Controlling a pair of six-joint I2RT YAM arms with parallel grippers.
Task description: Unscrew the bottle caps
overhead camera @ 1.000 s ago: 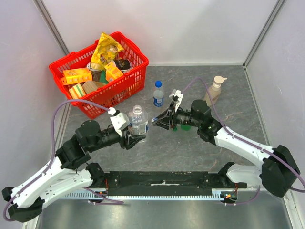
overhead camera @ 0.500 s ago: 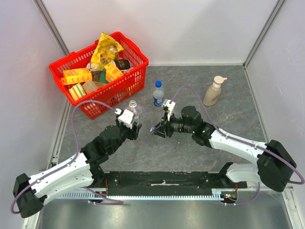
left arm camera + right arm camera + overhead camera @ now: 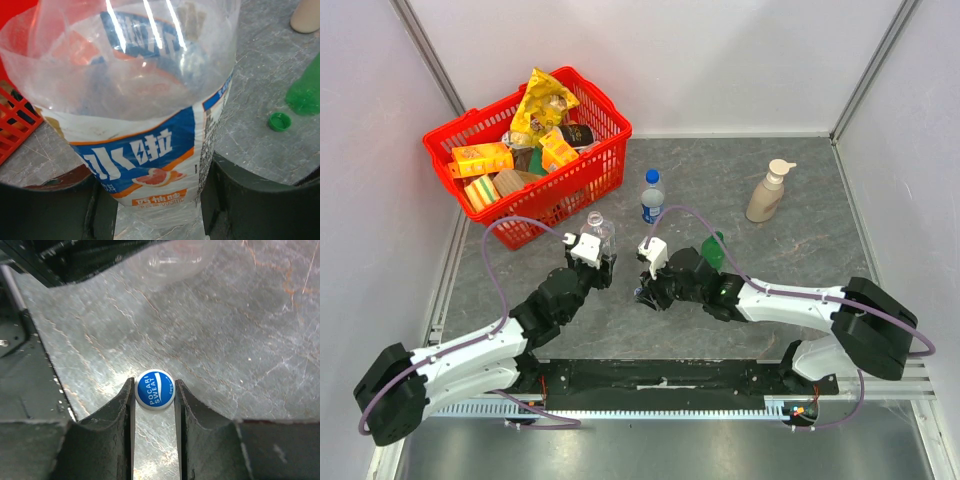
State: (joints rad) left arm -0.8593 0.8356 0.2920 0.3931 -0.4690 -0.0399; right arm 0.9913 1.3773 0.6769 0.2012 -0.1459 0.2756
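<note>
My left gripper (image 3: 605, 258) is shut on the clear bottle (image 3: 601, 232), which stands upright with its neck uncapped. The left wrist view shows its blue and orange label (image 3: 145, 150) between my fingers (image 3: 240, 200). My right gripper (image 3: 642, 293) is low over the table and holds a blue cap (image 3: 154, 389) marked Pocari Sweat between its fingertips (image 3: 125, 395). A green cap (image 3: 279, 121) lies loose on the table beside the green bottle (image 3: 712, 250). The blue-labelled bottle (image 3: 652, 200) stands behind with its blue cap (image 3: 652, 176) on.
A red basket (image 3: 582, 182) of groceries stands at the back left, close to the clear bottle. A beige pump dispenser (image 3: 767, 192) stands at the back right. The booth walls close in the table on three sides.
My right gripper has moved down toward the table surface with the blue cap. My left arm shifted the clear bottle back toward the basket.
</note>
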